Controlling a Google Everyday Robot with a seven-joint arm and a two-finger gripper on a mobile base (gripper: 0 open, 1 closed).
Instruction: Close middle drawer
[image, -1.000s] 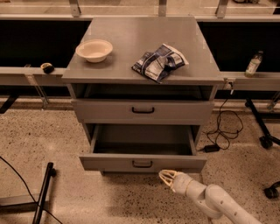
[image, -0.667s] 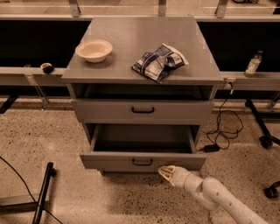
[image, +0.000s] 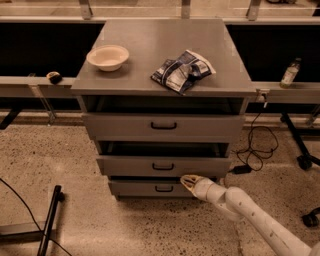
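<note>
The middle drawer (image: 130, 165) is the second of three in the grey cabinet. Its plain grey front with a small dark bar handle (image: 163, 166) stands out only a little from the cabinet, with a narrow dark gap above it. My gripper (image: 187, 181) is low at the right of centre, its tan fingers shut together and empty. Its tip is against the lower edge of the middle drawer's front, just above the bottom drawer (image: 140, 188). The white arm (image: 250, 212) runs in from the lower right.
The top drawer (image: 120, 127) is partly open. On the cabinet top (image: 150, 45) sit a white bowl (image: 107, 56) and a crumpled chip bag (image: 183, 71). Cables (image: 257, 150) lie on the floor at the right, and a black stand leg (image: 49, 220) lies at the lower left.
The middle drawer has slid in from wide open to almost flush, uncovering the bottom drawer. My gripper has moved forward with the drawer's front.
</note>
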